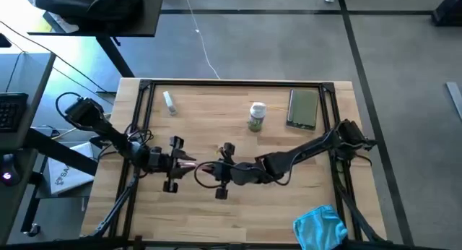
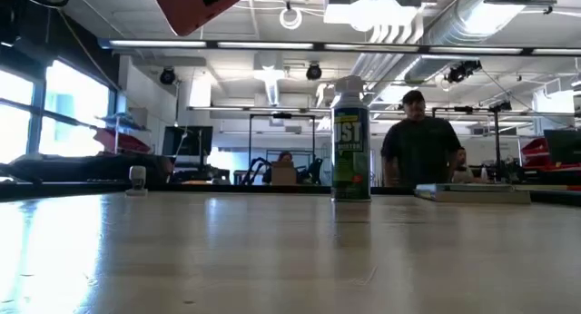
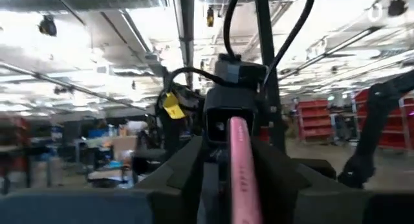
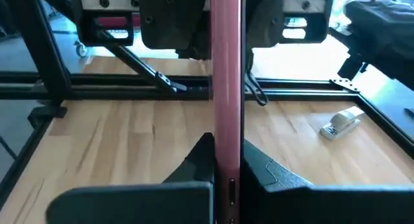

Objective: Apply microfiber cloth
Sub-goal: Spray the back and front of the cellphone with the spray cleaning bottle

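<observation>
— Where is the microfiber cloth [image 1: 319, 227] lying?

— It's lying rumpled at the counter's [image 1: 238, 214] five o'clock corner, well apart from both my claws.

— And the claws?

— My left claw [image 1: 189, 162] and right claw [image 1: 214, 170] are meeting mid-counter, both seemingly clamping one thin pink object [image 4: 226, 88], edge-on. A green spray can [image 1: 257, 116] is standing toward twelve o'clock.
</observation>
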Robot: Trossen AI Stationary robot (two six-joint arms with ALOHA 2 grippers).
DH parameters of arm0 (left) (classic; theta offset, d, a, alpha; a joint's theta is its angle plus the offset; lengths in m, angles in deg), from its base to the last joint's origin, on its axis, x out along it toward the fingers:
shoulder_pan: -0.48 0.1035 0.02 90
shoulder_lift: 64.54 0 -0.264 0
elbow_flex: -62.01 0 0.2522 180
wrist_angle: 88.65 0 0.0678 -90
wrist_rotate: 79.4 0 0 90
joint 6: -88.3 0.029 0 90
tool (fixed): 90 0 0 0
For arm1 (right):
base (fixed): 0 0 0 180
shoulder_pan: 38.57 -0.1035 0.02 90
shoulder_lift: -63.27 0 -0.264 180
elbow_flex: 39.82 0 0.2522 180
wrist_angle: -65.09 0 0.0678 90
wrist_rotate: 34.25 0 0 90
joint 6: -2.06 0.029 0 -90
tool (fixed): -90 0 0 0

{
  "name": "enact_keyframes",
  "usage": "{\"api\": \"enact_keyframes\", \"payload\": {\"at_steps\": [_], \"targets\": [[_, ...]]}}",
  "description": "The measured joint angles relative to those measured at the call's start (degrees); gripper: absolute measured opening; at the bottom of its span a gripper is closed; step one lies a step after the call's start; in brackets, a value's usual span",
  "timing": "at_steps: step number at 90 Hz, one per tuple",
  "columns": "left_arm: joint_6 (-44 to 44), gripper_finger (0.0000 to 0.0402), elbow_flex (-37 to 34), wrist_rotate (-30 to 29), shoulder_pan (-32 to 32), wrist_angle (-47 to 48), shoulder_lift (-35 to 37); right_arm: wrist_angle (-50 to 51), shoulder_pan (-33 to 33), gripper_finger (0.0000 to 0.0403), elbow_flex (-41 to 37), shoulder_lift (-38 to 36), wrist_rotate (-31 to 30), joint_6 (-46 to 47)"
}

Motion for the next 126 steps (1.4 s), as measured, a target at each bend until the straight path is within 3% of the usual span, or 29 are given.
{"api": "enact_keyframes", "payload": {"at_steps": [62, 85, 101, 113, 126], "targets": [[0.3, 0.0061, 0.0, -1.0, -0.7, 0.4, 0.4, -1.7, 0.0, 0.0, 0.0, 0.1, 0.1, 1.1], [-0.4, 0.0014, 0.0, -1.2, -0.8, 0.1, 0.6, -1.7, 0.0, 0.0, 0.0, 0.1, 0.5, 1.1], [-1.2, 0.0009, 0.0, -2.2, -0.9, 0.1, 0.6, -1.7, 0.0, 0.0003, 0.0, 0.1, 0.0, 1.6], [-1.4, 0.0009, 0.0, -5.0, -1.1, 0.8, 1.6, -1.7, 0.1, 0.0031, 0.0, 0.1, -1.6, 2.0], [0.9, 0.0009, 0.0, -12.3, -2.6, 5.3, 4.8, 2.4, 0.6, 0.0098, 0.0, -2.0, -3.4, 3.3]]}}
